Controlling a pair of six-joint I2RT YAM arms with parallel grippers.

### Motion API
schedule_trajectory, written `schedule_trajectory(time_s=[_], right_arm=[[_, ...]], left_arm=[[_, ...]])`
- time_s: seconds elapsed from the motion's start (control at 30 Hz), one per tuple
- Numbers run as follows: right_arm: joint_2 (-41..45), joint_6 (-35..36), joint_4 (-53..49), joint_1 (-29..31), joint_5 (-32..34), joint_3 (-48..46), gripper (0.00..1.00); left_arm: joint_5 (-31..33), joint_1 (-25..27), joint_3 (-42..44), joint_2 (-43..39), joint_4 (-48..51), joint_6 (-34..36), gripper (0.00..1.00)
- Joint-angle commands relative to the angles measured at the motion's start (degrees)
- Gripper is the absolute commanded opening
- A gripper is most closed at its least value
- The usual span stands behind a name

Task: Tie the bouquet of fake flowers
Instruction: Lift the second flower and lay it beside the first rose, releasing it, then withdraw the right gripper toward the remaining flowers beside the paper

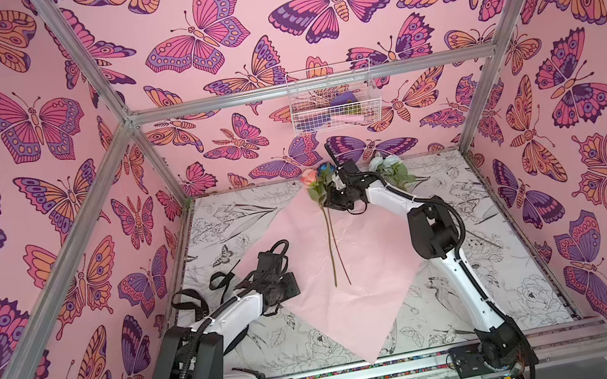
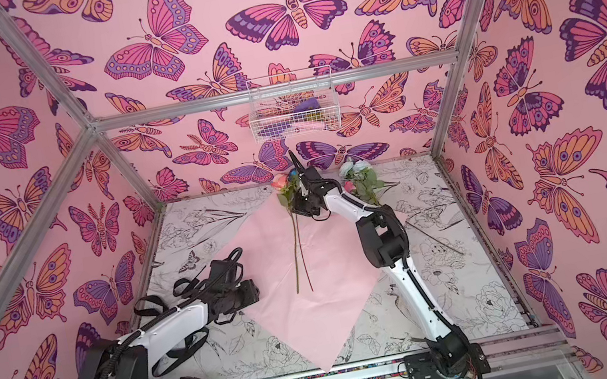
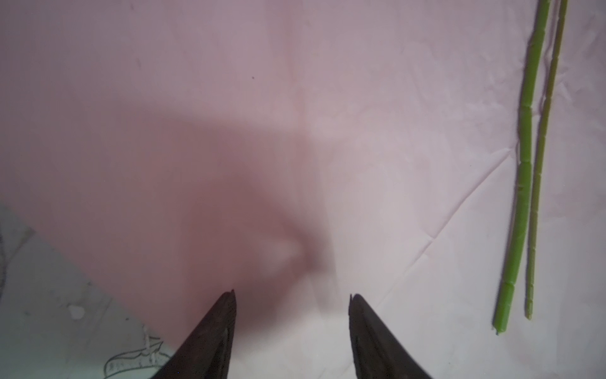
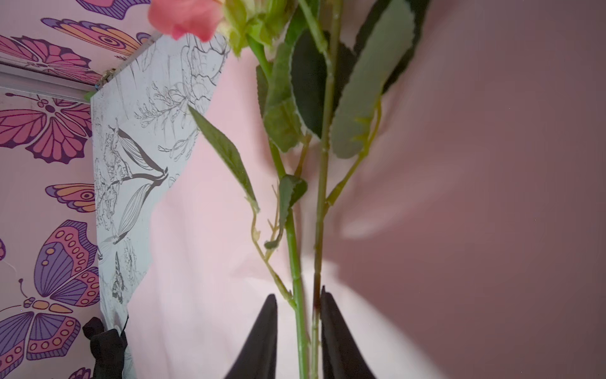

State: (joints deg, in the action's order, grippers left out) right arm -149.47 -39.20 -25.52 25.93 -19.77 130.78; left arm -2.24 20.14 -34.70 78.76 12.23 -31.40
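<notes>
Two fake flowers, a coral-pink rose [image 1: 308, 176] and a blue bloom [image 1: 325, 168], lie on the pink wrapping paper [image 1: 356, 307] with their long stems [image 1: 330, 236] side by side. My right gripper [image 1: 331, 202] hangs over them just below the leaves. In the right wrist view its jaws [image 4: 298, 295] stand a little apart around both stems [image 4: 296, 269], with a gap beside the green one. A pale blue-white bunch [image 1: 384, 165] lies on the table behind the right arm. My left gripper [image 3: 292, 295] is open over bare paper [image 3: 295, 98], the stem ends [image 3: 524, 164] off to one side.
A long black ribbon [image 1: 220, 279] lies looped on the flower-print table cover beside the left arm. A white wire basket [image 1: 334, 109] hangs on the back wall. Aluminium frame posts and butterfly-print walls close in the table on three sides.
</notes>
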Motion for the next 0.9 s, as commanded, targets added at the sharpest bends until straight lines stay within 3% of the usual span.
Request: schedule_trajectory(time_s=[0.0,0.17,0.43,0.77,0.87], right_arm=[[2.43,1.34,-2.29,0.43,0.98,0.76,0.27],[9.69,6.04,-7.49,-0.05,6.03,-4.20,0.28],[30.81,13.72,-10.65,-1.94,16.55,-26.05,0.29],[57.02,15.44,-19.66,-6.17,41.76,-54.76,0.30],[63.14,14.06,-22.04,-8.23,46.17,-61.11,0.32]], left_arm=[[-0.91,-0.45,1.12,-0.52,0.01,-0.78,0.58],[-1.00,-0.45,1.30,-1.53,0.07,-0.95,0.58],[-0.75,-0.45,1.56,-1.99,0.07,-1.13,0.58],[-0.77,-0.54,2.16,-3.00,0.07,-1.16,0.58],[-0.57,-0.53,2.35,-2.96,0.08,-1.33,0.58]])
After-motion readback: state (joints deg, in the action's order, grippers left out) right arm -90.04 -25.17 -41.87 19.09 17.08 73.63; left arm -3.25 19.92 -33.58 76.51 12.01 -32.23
